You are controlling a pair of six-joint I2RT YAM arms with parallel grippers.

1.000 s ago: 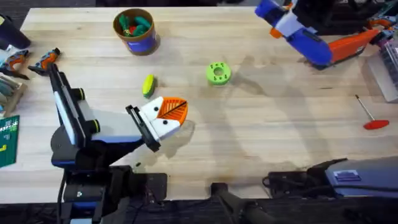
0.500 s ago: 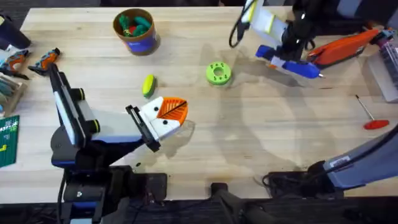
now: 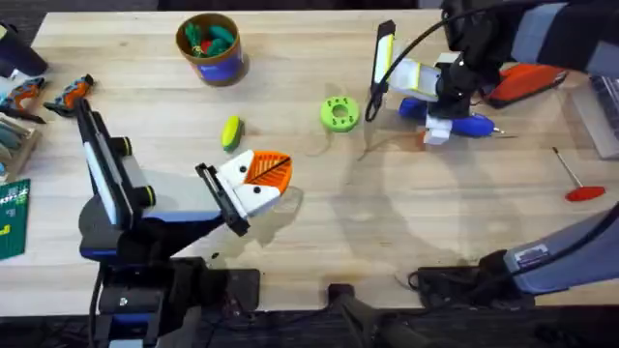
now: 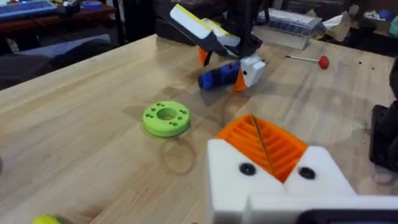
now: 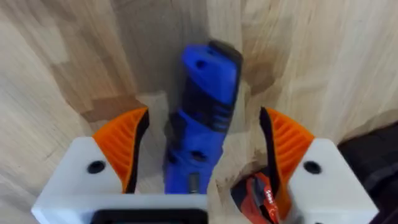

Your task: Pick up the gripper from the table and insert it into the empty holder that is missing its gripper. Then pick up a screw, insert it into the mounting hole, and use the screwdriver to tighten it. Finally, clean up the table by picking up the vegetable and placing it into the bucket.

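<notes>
With the blue pen-shaped electric screwdriver (image 5: pixel 202 118) lying on the pale wooden table (image 3: pixel 435 222) at its far right, straddled by the right gripper (image 3: pixel 440 121): orange pads spread wide, either side of the barrel, no longer clamped (long axis running up between them). Left gripper (image 3: pixel 263 179) well apart, orange ribbed pads pressed together, holding nothing.

A robotics lab — wooden workbench (image 3: pixel 319 213), red-handled driver (image 3: pixel 577 181), cluttered desks behind.
</notes>
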